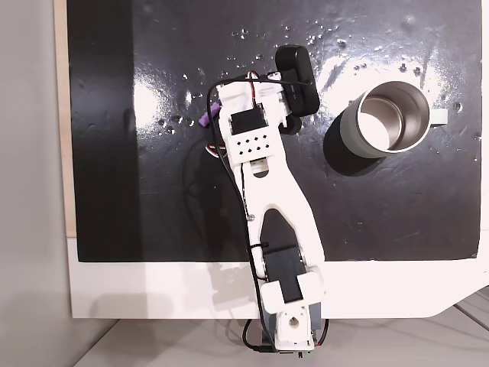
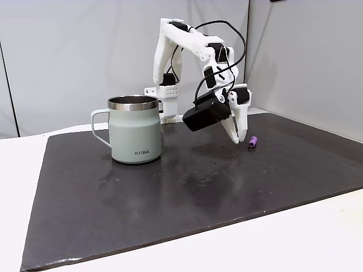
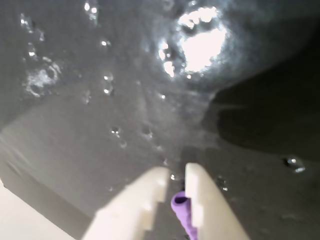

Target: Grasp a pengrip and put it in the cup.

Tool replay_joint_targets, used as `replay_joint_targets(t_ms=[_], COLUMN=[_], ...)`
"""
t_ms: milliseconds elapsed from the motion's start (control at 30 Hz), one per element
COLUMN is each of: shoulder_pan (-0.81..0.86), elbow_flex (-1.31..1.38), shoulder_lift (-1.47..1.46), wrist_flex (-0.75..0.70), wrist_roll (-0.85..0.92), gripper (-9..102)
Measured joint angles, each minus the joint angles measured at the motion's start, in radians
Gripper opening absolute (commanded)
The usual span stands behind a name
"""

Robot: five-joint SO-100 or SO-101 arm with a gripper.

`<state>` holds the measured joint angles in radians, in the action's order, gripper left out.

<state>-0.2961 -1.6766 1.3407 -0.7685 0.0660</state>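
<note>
gripper: white two-finger gripper (image 3: 175, 172) sits low over the mat, well apart from the cup and on its non-handle side in a fixed view (image 2: 237, 139)
jaws: close together, just a thin slit between the tips in the wrist view, and they're not pinching anything
pengrip: small purple pengrip (image 3: 181, 210) lies on the mat, right up against the inner edge of one finger, behind the tips; whether it actually touches, can't tell
pengrip vs cup: in a fixed view the pengrip (image 2: 253, 141) is well away from the cup, just past the gripper; from above it pokes out beside the arm's head (image 1: 204, 119)
cup: grey-green cup (image 2: 135, 139) stands upright on the mat, shiny metal inside (image 1: 374, 138), handle pointing away from the arm
mat: dark glossy mat (image 2: 187, 181) with glare spots and little specks
</note>
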Motion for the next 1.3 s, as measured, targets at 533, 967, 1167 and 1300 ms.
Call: replay_joint_targets(t_ms=[533, 967, 1167, 1300], shoulder_pan=[-0.11, -0.189, -0.192, -0.186], elbow_flex=[0.103, 0.13, 0.144, 0.149], shoulder_lift=[-0.055, -0.132, -0.147, -0.152], wrist_flex=[-0.112, -0.17, -0.187, -0.187], wrist_roll=[0.049, 0.153, 0.16, 0.16], gripper=[24, 20, 0, 0])
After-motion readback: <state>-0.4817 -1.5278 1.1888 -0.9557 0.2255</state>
